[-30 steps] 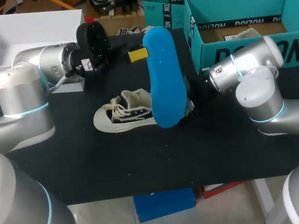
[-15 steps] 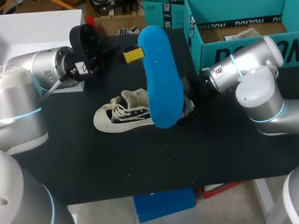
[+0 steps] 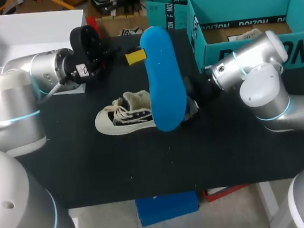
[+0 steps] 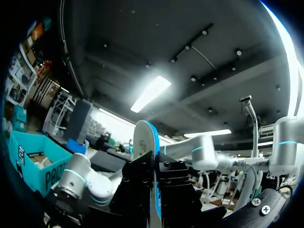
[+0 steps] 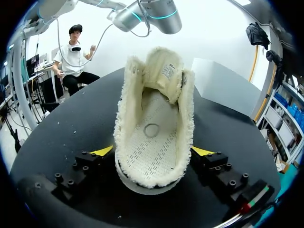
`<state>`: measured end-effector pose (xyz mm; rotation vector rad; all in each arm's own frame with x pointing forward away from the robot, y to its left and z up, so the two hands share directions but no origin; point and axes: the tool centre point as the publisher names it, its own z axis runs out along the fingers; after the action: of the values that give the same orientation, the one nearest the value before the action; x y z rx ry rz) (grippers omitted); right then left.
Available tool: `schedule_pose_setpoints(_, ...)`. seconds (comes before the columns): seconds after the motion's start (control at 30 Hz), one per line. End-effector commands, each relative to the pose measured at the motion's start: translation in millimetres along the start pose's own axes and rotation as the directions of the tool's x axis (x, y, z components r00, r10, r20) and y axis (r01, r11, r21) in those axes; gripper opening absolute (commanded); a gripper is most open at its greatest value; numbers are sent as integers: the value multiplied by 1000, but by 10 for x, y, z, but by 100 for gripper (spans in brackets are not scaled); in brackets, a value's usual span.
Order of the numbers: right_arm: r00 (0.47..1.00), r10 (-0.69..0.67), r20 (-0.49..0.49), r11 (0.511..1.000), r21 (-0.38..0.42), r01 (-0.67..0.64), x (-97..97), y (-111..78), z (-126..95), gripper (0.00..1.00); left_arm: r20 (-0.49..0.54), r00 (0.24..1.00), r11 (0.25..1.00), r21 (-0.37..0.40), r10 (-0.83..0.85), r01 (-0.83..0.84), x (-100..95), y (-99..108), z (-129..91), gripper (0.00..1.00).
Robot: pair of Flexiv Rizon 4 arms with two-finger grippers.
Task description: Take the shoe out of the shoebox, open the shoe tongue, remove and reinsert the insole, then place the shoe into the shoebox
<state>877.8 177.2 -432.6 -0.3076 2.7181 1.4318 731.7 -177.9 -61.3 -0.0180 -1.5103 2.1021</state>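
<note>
Blue insole (image 3: 162, 80) stands nearly upright, pinched in my left gripper (image 3: 143, 54), its lower end at the heel opening of the shoe (image 3: 126, 116), which lies on the table (image 3: 146, 163), toe towards my left side, heel between the open jaws of my right gripper (image 5: 153, 152).

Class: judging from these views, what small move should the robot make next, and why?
Probably move the open right gripper away from the heel and up toward the blue insole. The left gripper holds the insole upright over the shoe, the shoe's inside is bare, and the right gripper is open around its heel.
</note>
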Motion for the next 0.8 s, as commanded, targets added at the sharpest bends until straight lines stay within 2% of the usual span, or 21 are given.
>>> schedule_pose_setpoints(0.03,999,-5,-41,994,105,9,-35,248,-300,100,7,1000,1000,2,2,-2,10,16,14,0)
schedule_pose_setpoints(0.17,993,8,-116,980,197,15,-18,339,-390,100,7,1000,1000,2,2,-2,10,16,14,0)
schedule_pose_setpoints(0.33,973,60,-225,929,369,28,-6,516,-512,100,7,1000,1000,2,2,-2,10,16,14,0)
schedule_pose_setpoints(0.53,951,113,-287,851,522,57,-78,706,-634,100,7,1000,1000,2,2,-2,10,16,14,0)
schedule_pose_setpoints(0.63,940,140,-313,797,599,81,-119,769,-657,100,7,1000,1000,2,2,-2,10,16,14,0)
schedule_pose_setpoints(0.8,932,173,-317,726,681,97,-179,834,-677,100,7,1000,1000,2,2,-2,10,16,14,0)
